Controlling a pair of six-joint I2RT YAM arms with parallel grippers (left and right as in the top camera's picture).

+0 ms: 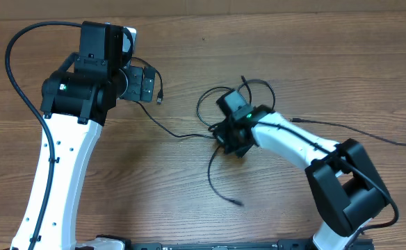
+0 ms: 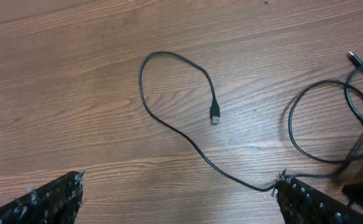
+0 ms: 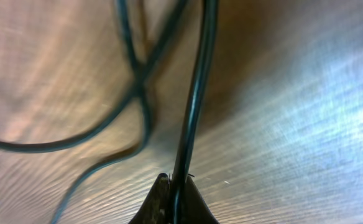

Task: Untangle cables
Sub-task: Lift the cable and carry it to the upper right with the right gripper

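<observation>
1. Thin black cables (image 3: 192,106) lie looped in a knot at the centre of the brown wooden table (image 1: 293,42), partly hidden under the right gripper (image 3: 171,191) in the overhead view.
2. That gripper's fingers are pressed together, pinching one cable strand; its wrist view is blurred.
3. A small plug end (image 2: 214,117) lies loose before the left gripper (image 2: 178,183), whose jaws are spread wide and hold nothing.
4. Another cable is cut off at the right edge.

the cables (image 3: 197,93) are lying knotted in the middle of the bench (image 1: 154,198), one strand sitting between the right fingers (image 3: 160,202); another is trailing left, its plug (image 2: 214,116) just beside the left fingers (image 2: 45,202).
</observation>
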